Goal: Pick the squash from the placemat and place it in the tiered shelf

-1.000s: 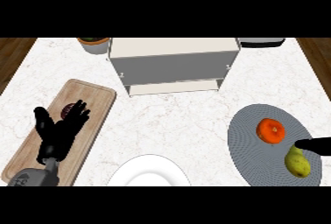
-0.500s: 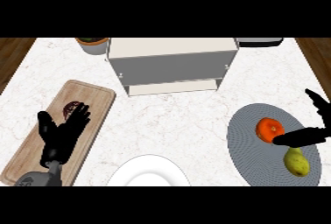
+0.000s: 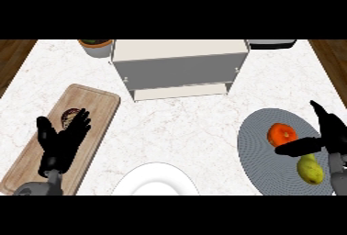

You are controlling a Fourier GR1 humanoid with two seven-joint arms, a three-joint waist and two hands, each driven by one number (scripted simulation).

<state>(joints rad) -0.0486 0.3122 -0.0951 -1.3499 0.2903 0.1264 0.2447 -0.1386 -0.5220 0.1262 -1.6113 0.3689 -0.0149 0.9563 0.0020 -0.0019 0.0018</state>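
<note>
Fingers [image 3: 324,120] of the right hand [image 3: 330,137] are spread and straight, the thumb reaching left across the grey placemat [image 3: 261,151], nothing pinched; fingers of the left hand [image 3: 59,146] are likewise spread, resting upright over the wooden cutting board [image 3: 41,160]. White marbled surface [image 3: 183,119] carries everything. Tiered shelf [image 3: 180,66], the goal, stands far beyond and left of the right fingers. White plate [image 3: 156,181] lies between the two hands. Yellow-green pear [image 3: 310,168] lies on the placemat just below the right thumb, touching or nearly touching it; the orange squash [image 3: 281,134] sits just above that thumb. Risk: closing here could take the pear instead, or nudge the squash so it rolls off the placemat. No brand, label or writing is legible.
</note>
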